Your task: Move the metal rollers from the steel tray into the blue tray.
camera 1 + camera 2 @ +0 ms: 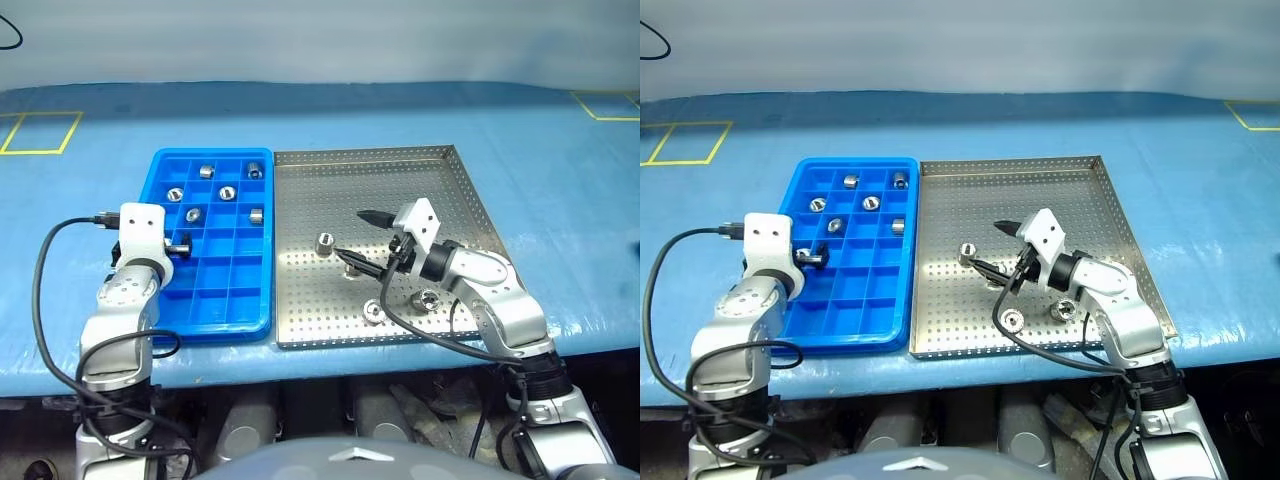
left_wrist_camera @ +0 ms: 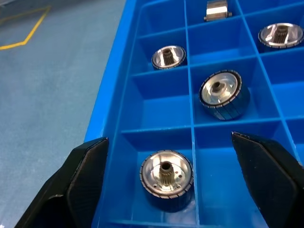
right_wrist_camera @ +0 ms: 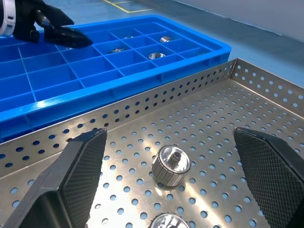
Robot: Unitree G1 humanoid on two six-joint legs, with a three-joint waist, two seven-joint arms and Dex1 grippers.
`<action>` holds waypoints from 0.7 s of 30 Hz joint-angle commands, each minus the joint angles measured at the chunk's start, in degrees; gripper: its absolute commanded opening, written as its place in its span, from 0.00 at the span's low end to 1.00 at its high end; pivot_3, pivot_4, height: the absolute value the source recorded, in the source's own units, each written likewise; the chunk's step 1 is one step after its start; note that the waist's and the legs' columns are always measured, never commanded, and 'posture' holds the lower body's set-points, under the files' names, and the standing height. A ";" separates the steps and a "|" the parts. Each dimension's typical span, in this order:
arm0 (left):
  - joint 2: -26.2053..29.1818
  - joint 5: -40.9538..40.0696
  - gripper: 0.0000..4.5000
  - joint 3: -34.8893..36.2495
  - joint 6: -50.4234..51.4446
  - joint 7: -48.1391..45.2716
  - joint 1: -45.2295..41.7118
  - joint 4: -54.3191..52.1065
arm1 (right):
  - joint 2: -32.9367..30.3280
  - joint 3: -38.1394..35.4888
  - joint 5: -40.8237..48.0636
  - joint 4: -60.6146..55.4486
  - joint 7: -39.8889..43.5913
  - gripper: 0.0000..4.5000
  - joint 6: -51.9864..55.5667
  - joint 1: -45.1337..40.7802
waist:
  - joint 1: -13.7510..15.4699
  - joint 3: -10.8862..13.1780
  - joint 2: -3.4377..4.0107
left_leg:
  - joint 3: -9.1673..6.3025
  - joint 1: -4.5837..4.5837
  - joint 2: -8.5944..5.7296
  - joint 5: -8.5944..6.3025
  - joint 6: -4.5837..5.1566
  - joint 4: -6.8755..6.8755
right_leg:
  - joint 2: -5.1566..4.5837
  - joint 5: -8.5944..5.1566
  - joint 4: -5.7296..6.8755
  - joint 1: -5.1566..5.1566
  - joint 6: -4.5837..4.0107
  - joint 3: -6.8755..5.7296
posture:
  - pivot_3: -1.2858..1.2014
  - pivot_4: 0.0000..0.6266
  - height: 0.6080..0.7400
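Steel tray (image 1: 440, 180), centre-right: four metal rollers (image 1: 325, 241) left. Blue tray (image 1: 160, 165), centre-left: seven rollers delivered. Right gripper (image 3: 171, 183), jaws apart, straddles one; risk of nudging it away. Left gripper (image 2: 168, 178), jaws apart, over a deposited roller; risk of snagging it.

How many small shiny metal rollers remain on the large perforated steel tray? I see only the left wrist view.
Observer: At least three rollers lie on the steel tray.
Operator: Is one being held over there?
Observer: No. The right gripper is open, with a roller lying on the tray before it.
Operator: And how many are already placed?
Observer: The bright blue plastic compartment tray holds seven in all.
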 commanded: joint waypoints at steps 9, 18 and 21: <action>-1.94 -8.78 0.95 -19.08 -5.54 -15.99 -10.05 1.88 | -1.50 -4.31 0.95 -8.08 -3.31 1.00 0.42 4.45 | -1.17 -0.02 -0.01 | 0.09 -0.06 -0.12 0.03 -0.05 0.00 | 0.19 0.00 -0.08 0.00 0.01 0.04 | 0.44 0.24 1.00; 0.22 -3.76 0.95 -29.78 -4.92 -17.71 -15.72 14.90 | -1.99 -6.42 1.35 -11.83 -5.83 1.00 1.07 8.66 | -4.64 -0.01 -0.02 | 0.11 -0.05 -0.01 -0.08 0.17 0.05 | 0.40 0.03 -0.03 -0.02 0.12 0.09 | 0.41 0.24 1.00; -0.04 -2.50 0.95 -30.88 -5.01 -17.48 -16.79 17.23 | -1.99 -6.80 1.36 -12.50 -6.33 1.00 1.21 9.44 | -5.49 -0.01 -0.03 | 0.11 -0.05 -0.01 -0.08 0.17 0.08 | 0.40 0.04 -0.03 -0.01 0.14 0.11 | 0.40 0.24 1.00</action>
